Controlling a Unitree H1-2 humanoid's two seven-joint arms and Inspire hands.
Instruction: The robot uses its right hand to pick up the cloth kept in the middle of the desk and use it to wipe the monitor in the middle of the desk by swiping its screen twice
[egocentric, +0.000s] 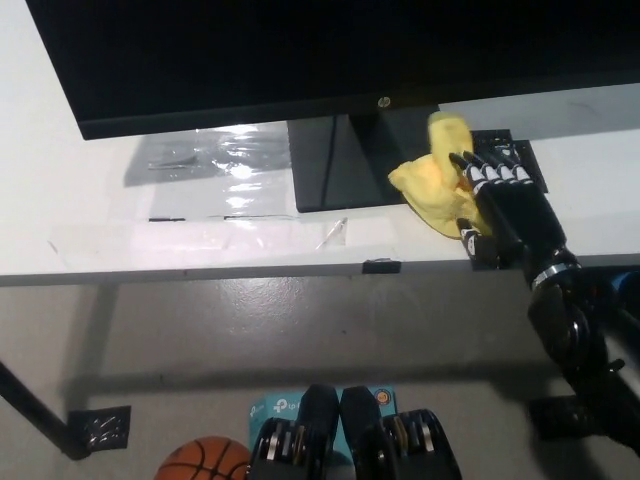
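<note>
while the black right hand (505, 205) rests low on the white tabletop (80, 190), its fingers (487, 172) let go of the yellow cloth (432, 180) — bunched just left of the palm, beside the monitor stand (345, 160). the monitor (300, 50) screen lies above and behind the cloth — so wiping calls for raising it. the left hand is out of view.

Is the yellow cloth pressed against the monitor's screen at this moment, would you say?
No, the yellow cloth lies low by the monitor's stand on the desk, under the right hand, below the screen.
</note>
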